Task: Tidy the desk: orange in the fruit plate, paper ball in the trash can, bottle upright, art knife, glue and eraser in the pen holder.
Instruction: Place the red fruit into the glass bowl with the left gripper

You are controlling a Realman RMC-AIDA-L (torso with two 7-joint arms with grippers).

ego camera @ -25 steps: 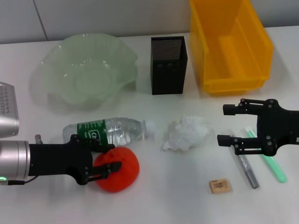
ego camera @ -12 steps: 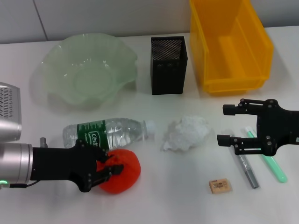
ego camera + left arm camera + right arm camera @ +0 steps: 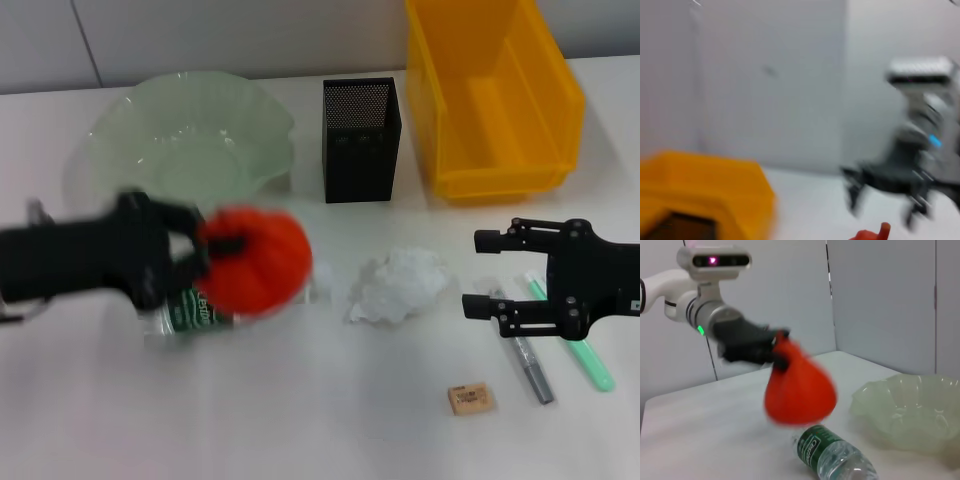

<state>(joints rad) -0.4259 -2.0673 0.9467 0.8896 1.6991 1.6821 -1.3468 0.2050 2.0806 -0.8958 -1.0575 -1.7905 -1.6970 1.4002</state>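
Nearest us on the desk lies the eraser. Our right tool hangs spread and empty just right of the paper ball. Our left tool pinches the orange, lifted clear above the lying bottle, whose long axis runs left to right. The coming move turns on one relation: the fruit plate lies just beyond the orange and a little to the left, so we judge a short carry away from us suffices. Farthest stand the pen holder and trash can.
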